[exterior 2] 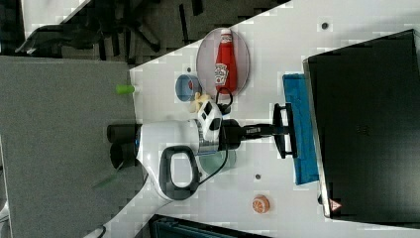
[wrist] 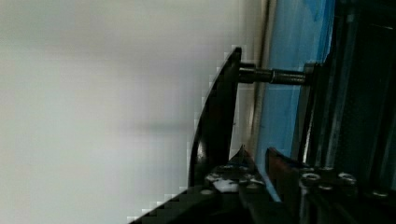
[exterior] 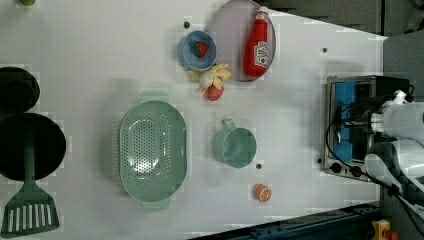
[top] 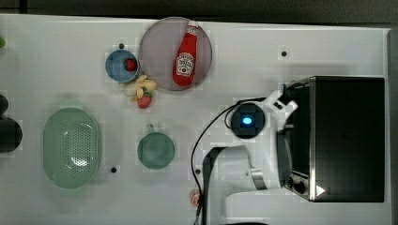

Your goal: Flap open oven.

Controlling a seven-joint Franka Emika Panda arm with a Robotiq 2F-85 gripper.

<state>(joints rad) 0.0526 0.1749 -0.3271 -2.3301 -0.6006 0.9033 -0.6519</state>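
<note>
Claw (exterior 2: 286,131) fingers sit pinched narrow on the dark bar handle (wrist: 212,126) of the oven door, as the wrist view and the right view both show. That bluish glass door (exterior 2: 300,129) looks only partly swung down, still tilted above the white worktop (top: 234,56) in front of the large boxy black toaster oven (exterior 2: 369,124) with its silver front frame, which stands at the right view's right. So I'd judge the flap-open step still under way; next comes keeping the grip and pulling the door further out and down
</note>
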